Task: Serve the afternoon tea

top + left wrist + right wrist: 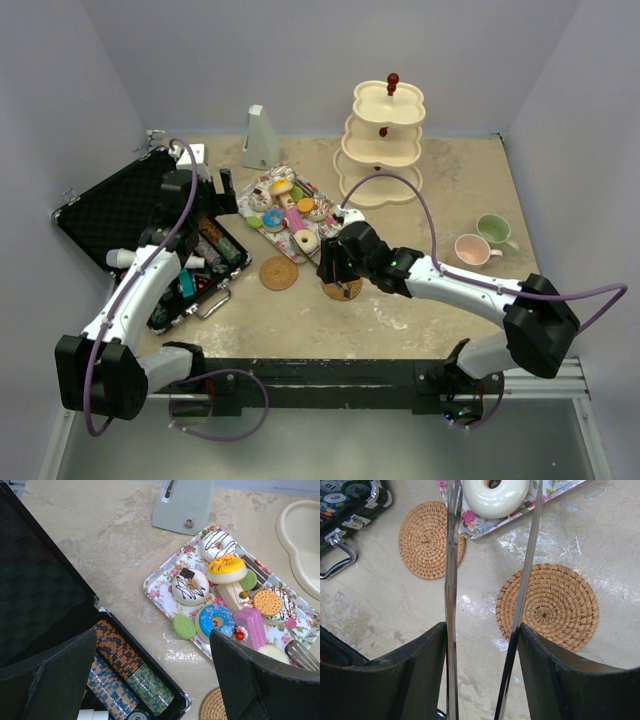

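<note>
- The left gripper (152, 672) hangs over the border between the black case (120, 210) and the floral tray (156, 586); its fingers stand wide apart and hold nothing.
- The right gripper (482, 635) has its fingers pressed on a pair of metal tongs (451, 580), one blade against each finger (the blades are only partly squeezed together).
- The two blades reach forward to a white donut (495, 495), which lies between their ends at the near corner of the tray. I cannot tell if the blades touch it.
- The other treats are on the tray: a blue donut (216, 621), a yellow cake (226, 567), a pink cake slice (251, 625) and a white donut with chocolate stripes (190, 586).
- Two round woven coasters lie flat on the table (420, 310) in front of the tray, a little apart: the left coaster (427, 540) near the case, the right coaster (555, 607) under the right gripper.
- The cream three-tier stand (388, 130) with its red knob (393, 79) is upright at the back of the table, with nothing visible on its tiers.
- The pink mug (472, 250) and the green mug (494, 230) stand side by side at the right, well apart from the coasters.
- The grey pyramid-shaped object (261, 140) is behind the tray.
</note>
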`<control>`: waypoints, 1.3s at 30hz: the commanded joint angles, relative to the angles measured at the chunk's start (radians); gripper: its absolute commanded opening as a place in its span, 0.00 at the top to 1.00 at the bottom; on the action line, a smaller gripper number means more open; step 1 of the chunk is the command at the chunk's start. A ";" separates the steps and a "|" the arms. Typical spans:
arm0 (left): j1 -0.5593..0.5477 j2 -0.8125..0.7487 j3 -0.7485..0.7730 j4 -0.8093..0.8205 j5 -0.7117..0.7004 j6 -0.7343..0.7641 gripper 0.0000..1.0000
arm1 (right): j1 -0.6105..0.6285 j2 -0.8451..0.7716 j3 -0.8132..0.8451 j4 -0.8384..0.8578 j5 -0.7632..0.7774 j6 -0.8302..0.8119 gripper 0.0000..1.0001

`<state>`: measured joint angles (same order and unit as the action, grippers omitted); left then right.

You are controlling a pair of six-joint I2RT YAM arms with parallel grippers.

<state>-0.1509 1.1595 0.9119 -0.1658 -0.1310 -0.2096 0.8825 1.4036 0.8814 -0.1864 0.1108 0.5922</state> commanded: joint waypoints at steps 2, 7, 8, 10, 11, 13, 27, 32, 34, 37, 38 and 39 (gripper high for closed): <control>0.004 0.002 0.010 0.017 0.016 -0.017 0.00 | -0.004 0.005 0.007 0.030 -0.005 0.008 0.41; 0.004 0.003 0.008 0.017 0.019 -0.019 0.00 | -0.004 0.011 0.016 0.008 0.004 -0.003 0.41; 0.004 0.002 0.008 0.017 0.018 -0.017 0.00 | -0.004 0.012 0.019 0.002 0.009 -0.005 0.41; 0.004 0.002 0.010 0.015 0.018 -0.017 0.00 | -0.004 0.014 0.019 -0.004 0.018 -0.008 0.41; 0.004 0.005 0.008 0.015 0.019 -0.019 0.00 | -0.004 0.014 0.018 -0.004 0.023 -0.009 0.41; 0.004 0.003 0.010 0.015 0.019 -0.017 0.00 | -0.004 0.020 0.014 -0.001 0.013 -0.009 0.41; 0.004 0.006 0.010 0.014 0.011 -0.017 0.00 | -0.004 -0.029 0.070 -0.027 0.012 -0.009 0.64; 0.004 -0.007 0.005 0.015 0.004 -0.017 0.00 | -0.005 -0.067 0.116 -0.047 0.036 -0.014 0.68; 0.004 -0.014 0.004 0.022 0.001 -0.017 0.00 | -0.017 -0.077 0.142 -0.061 0.050 -0.028 0.69; 0.004 -0.024 -0.004 0.029 -0.001 -0.017 0.00 | -0.051 -0.092 0.177 -0.070 0.047 -0.054 0.71; 0.004 -0.026 -0.005 0.031 -0.004 -0.017 0.00 | -0.060 -0.094 0.183 -0.068 0.046 -0.061 0.71; 0.004 -0.027 -0.007 0.032 -0.007 -0.017 0.00 | -0.069 -0.097 0.186 -0.070 0.046 -0.068 0.71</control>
<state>-0.1509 1.1625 0.9115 -0.1658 -0.1257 -0.2096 0.8532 1.3514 0.9947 -0.2852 0.1204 0.5655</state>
